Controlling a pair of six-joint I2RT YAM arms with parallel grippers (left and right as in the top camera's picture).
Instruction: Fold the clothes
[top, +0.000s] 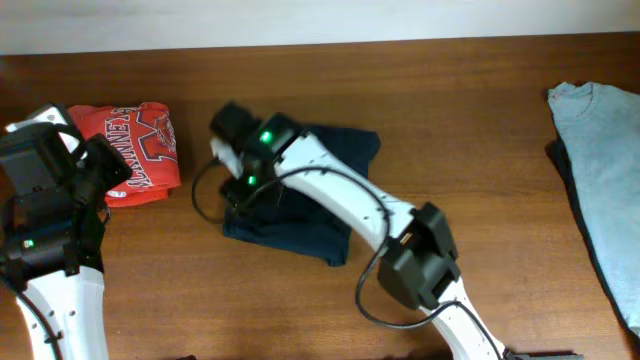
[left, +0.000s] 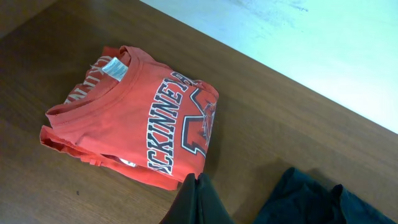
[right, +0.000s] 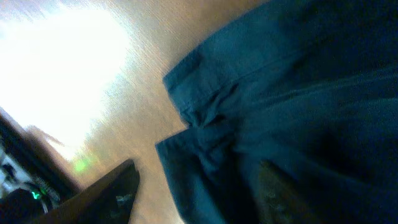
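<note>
while left claw (left: 198, 200) sits closed, right claw (right: 196, 183) splayed over navy clothes (top: 295, 230), seemingly empty, wooden table (top: 480, 110)

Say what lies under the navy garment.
Only the wooden table shows around the navy garment; its own fabric covers whatever might lie beneath.

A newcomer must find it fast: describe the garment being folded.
On the brown wooden table, look near the middle, between the folded red lettered shirt at the left and the pale grey-blue T-shirt at the right edge. The navy garment lies there under the white right arm. Unlike both neighbours, it is plain dark navy, without lettering.
</note>
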